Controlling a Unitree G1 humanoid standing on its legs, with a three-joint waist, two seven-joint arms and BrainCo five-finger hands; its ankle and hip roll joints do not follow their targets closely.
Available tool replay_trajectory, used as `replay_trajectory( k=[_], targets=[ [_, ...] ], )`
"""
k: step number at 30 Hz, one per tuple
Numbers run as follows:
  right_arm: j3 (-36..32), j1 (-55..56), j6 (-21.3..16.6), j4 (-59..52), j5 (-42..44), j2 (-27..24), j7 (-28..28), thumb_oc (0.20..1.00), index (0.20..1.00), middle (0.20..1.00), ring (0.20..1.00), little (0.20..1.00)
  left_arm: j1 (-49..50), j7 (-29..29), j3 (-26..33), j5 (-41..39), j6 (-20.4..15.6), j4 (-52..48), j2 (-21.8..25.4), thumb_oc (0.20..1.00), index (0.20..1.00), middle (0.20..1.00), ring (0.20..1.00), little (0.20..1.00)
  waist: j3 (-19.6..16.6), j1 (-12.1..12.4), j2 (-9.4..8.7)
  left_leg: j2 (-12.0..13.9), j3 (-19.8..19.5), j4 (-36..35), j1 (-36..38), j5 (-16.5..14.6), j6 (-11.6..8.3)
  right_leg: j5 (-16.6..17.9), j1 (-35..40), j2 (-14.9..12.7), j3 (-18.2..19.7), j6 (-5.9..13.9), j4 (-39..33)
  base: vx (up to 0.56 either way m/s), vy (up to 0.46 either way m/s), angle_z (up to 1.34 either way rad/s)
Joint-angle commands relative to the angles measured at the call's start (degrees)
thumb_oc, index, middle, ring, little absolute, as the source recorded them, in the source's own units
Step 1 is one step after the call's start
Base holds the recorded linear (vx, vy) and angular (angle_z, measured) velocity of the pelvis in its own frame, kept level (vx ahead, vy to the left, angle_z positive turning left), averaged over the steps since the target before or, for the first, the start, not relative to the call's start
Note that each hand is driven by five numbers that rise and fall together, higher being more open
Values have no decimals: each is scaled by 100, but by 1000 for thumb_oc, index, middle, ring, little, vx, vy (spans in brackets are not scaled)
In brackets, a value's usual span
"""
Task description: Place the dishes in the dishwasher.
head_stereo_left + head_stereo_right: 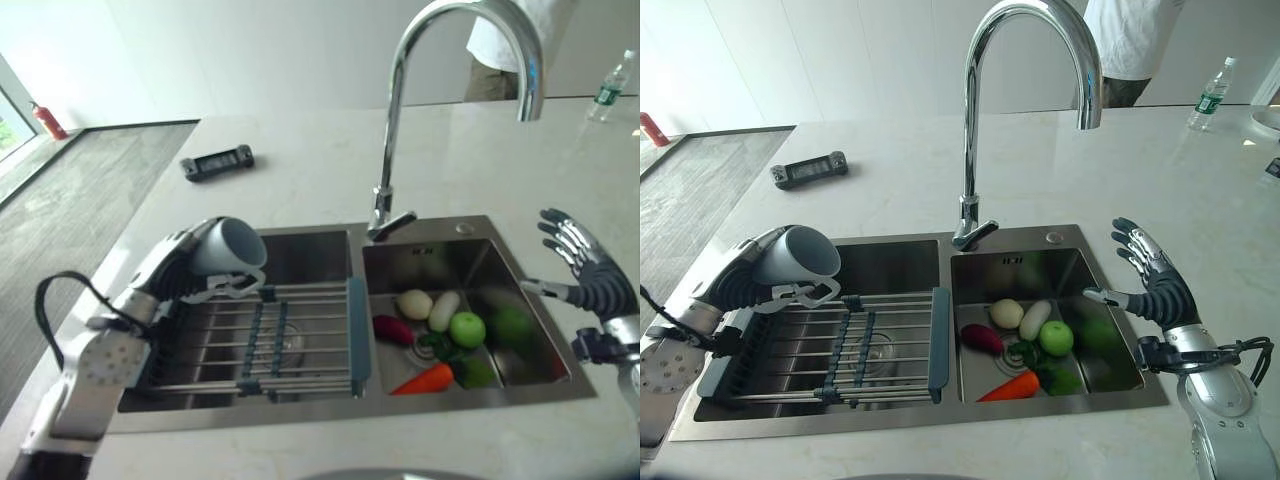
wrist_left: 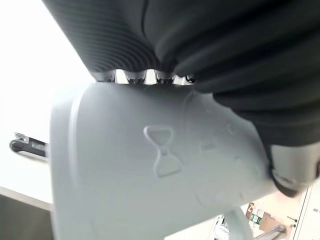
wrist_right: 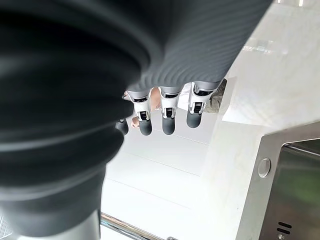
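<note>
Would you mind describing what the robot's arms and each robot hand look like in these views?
Both arms are silver-grey with rounded joint housings. The left robot hand and the right robot hand each have a dark ribbed cover over the back and wrist, and silver fingers ending in dark tips.

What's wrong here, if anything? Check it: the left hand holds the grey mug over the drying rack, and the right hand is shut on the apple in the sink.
One error: the right hand is open, fingers spread above the right basin's edge, as the right eye view shows; the apple lies untouched in the sink. The left hand does hold the grey mug over the drying rack.
</note>
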Motion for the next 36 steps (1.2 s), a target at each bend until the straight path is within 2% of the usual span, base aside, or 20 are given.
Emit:
replay_trajectory(
  k=[1,3,4,7,8,10,12,14,17,20,23,24,25,26,27,28,31,32,34,36],
  targets=[
    [-98,-330,-263,-80,-12,238,125,1000,1000,1000,1000,1000,-552,596,386,-1481,-507,344,154,200,200,200,200,200,-110,73,-190,193,-459,1,249,126,-300,788,-187,-490,-290,747,883,-168,-52,0],
    [165,-528,-408,106,-310,435,-75,1000,1000,1000,1000,1000,-1075,361,240,-2983,-600,550,-260,200,200,200,200,200,37,-103,-92,262,-588,1,212,262,-233,744,-637,-347,204,748,2325,-217,-96,27],
    [254,-594,-466,181,-427,511,-215,1000,1000,1000,1000,1000,-1305,298,86,-3500,-608,538,-531,200,200,200,200,200,56,-166,-96,230,-685,1,211,268,-224,585,-654,-294,417,723,2645,-205,-167,77],
    [502,-785,-489,242,-636,681,-470,1000,1000,1000,1000,1000,-1732,95,-300,-4604,-548,447,-1187,200,200,200,200,200,-5,-253,-135,203,-886,1,56,390,-226,534,-462,-135,929,679,2626,-136,-226,78],
    [547,-751,-487,182,-695,732,-549,1000,1000,1000,1000,1000,-1837,-77,-452,-5188,-489,380,-1317,200,200,200,200,200,-40,-280,-188,160,-957,1,-32,417,-233,563,-289,-92,1148,680,2351,-147,-321,63],
    [491,-659,-509,74,-600,743,-471,1000,1000,1000,1000,1000,-1812,-172,-532,-5672,-464,232,-1506,200,200,200,200,200,-93,-250,-307,128,-932,1,-140,464,-253,524,96,-87,1205,637,1706,-189,-317,65],
    [541,-738,-544,38,-480,715,-396,1000,1000,1000,1000,1000,-1651,-251,-537,-6020,-551,36,-1702,200,200,200,200,200,-113,-14,-389,264,-760,1,-333,563,-378,306,648,-302,877,595,659,-271,-366,23],
    [615,-872,-482,4,-486,692,-365,1000,1000,1000,1000,1000,-1628,-228,-508,-6375,-587,-65,-1806,200,200,200,200,200,-80,102,-403,455,-626,1,-526,686,-501,106,963,-241,900,508,123,-239,-314,-39],
    [741,-1029,-378,3,-400,612,-376,1000,1000,1000,1000,1000,-1632,-515,-492,-7457,-549,-141,-2008,200,200,200,200,200,10,246,-380,734,-637,1,-787,909,-710,-86,1050,-135,756,374,-192,-267,-325,0],
    [785,-1056,-377,-31,-342,578,-239,1000,1000,1000,1000,1000,-1499,-867,-526,-8089,-457,-281,-2278,200,200,200,200,200,113,285,-325,936,-616,1,-868,1018,-850,-59,926,-120,553,330,-192,-258,-230,40],
    [831,-1040,-326,-29,-397,534,-301,1000,1000,1000,1000,1000,-1401,-1170,-682,-8679,-222,-329,-2468,200,200,200,200,200,205,229,-274,1158,-137,1,-847,1155,-980,-33,895,-115,273,321,-192,-263,-104,48],
    [794,-1023,-348,28,-384,506,-400,1000,1000,1000,1000,1000,-1428,-1390,-766,-9122,68,-261,-2509,200,200,200,200,200,231,125,-246,1248,553,16,-732,1268,-1027,2,882,-142,-30,358,-192,-336,-21,112],
    [775,-1036,-410,95,-364,459,-448,1000,1000,1000,1000,1000,-1478,-1515,-838,-9339,193,-186,-2502,200,200,200,200,200,241,40,-284,1270,914,100,-603,1169,-988,-4,881,-225,-230,374,-192,-426,21,174],
    [732,-1061,-499,146,-286,385,-378,1000,1000,1000,1000,1000,-1513,-1534,-913,-9488,199,-183,-2454,200,200,200,200,200,241,-22,-352,1213,1057,259,-457,885,-835,51,812,-344,-374,370,-192,-455,66,263],
    [669,-1047,-537,91,-169,281,-281,1000,1000,1000,1000,1000,-1518,-1456,-936,-9536,172,-317,-2457,200,200,200,200,200,212,-62,-420,1150,936,818,-308,516,-670,186,596,-427,-384,330,-192,-524,169,214],
    [607,-1000,-556,71,-137,253,-314,1000,1000,1000,1000,1000,-1561,-1392,-982,-9542,282,-422,-2531,200,200,200,200,200,131,-192,-412,1239,924,1117,41,224,-638,314,332,-477,-516,346,-192,-420,187,184],
    [412,-833,-587,93,-156,309,-383,1000,1000,1000,1000,1000,-1555,-1445,-1090,-9650,473,-455,-2553,200,200,200,200,200,-42,-338,-307,1605,1096,671,817,404,-860,373,108,-550,-923,357,-192,-263,391,147],
    [271,-729,-574,80,-129,282,-286,1000,1000,1000,1000,1000,-1487,-1484,-1157,-9753,512,-418,-2536,200,200,200,200,200,-214,-397,-213,1831,1283,41,1189,643,-1067,421,16,-701,-1296,419,-192,-283,708,183],
    [279,-818,-511,60,-143,216,-352,1000,1000,1000,1000,1000,-1415,-1567,-1161,-9789,586,-407,-2554,200,200,200,200,200,-313,-310,-127,1789,1089,1,1007,501,-1162,535,-86,-921,-1461,575,-192,-259,667,187],
    [347,-916,-461,53,-152,236,-369,1000,1000,1000,1000,1000,-1377,-1546,-1144,-9800,607,-435,-2526,200,200,200,200,200,-344,-282,-86,1771,1132,1,878,447,-1176,635,-155,-1080,-1521,680,-192,-135,462,171]
  ],
)
